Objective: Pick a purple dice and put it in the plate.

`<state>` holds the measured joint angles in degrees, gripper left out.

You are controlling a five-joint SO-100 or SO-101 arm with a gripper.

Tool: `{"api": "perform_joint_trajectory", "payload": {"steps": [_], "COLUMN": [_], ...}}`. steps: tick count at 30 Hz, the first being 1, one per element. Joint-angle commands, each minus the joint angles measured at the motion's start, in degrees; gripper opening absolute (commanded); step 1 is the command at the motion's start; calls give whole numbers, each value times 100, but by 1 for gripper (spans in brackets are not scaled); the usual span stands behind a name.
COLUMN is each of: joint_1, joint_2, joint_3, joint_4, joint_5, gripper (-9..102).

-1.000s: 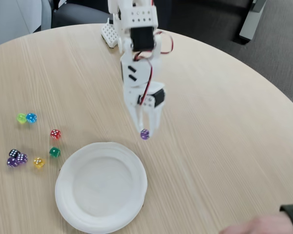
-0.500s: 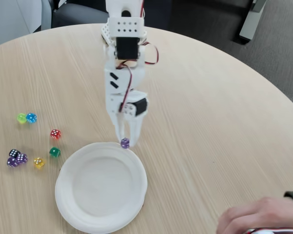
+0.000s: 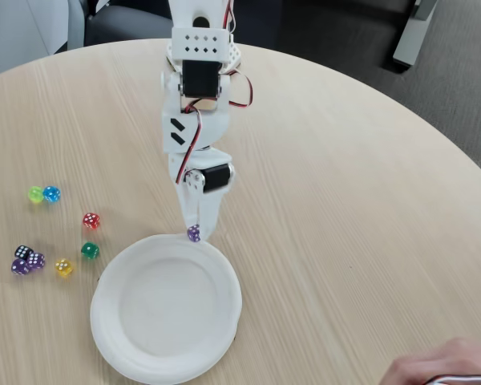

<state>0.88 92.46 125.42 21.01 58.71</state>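
Leftward since before, claw [image 3: 194,233] gripping purple dice [image 3: 194,233] at plate [image 3: 224,277] rim.

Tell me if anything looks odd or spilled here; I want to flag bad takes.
Nothing spilled or damaged. The gripper holds the purple dice at the far rim of the plate. The one stray thing: a person's hand rests on the table's near right edge.
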Motion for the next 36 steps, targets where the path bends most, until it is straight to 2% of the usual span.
{"api": "perform_joint_trajectory", "payload": {"steps": [1,7,25,28,33,36], "joint_1": [35,35,26,-44,-79,-79], "joint_2": [123,141,53,53,44,18], "joint_3": [-193,-334,-2338,-2479,-3305,-3762], "joint_4": [369,1116,1239,1705,2944,3278], "joint_5": [176,563,791,932,1371,1336], "gripper": [0,0,0,0,0,0]}}
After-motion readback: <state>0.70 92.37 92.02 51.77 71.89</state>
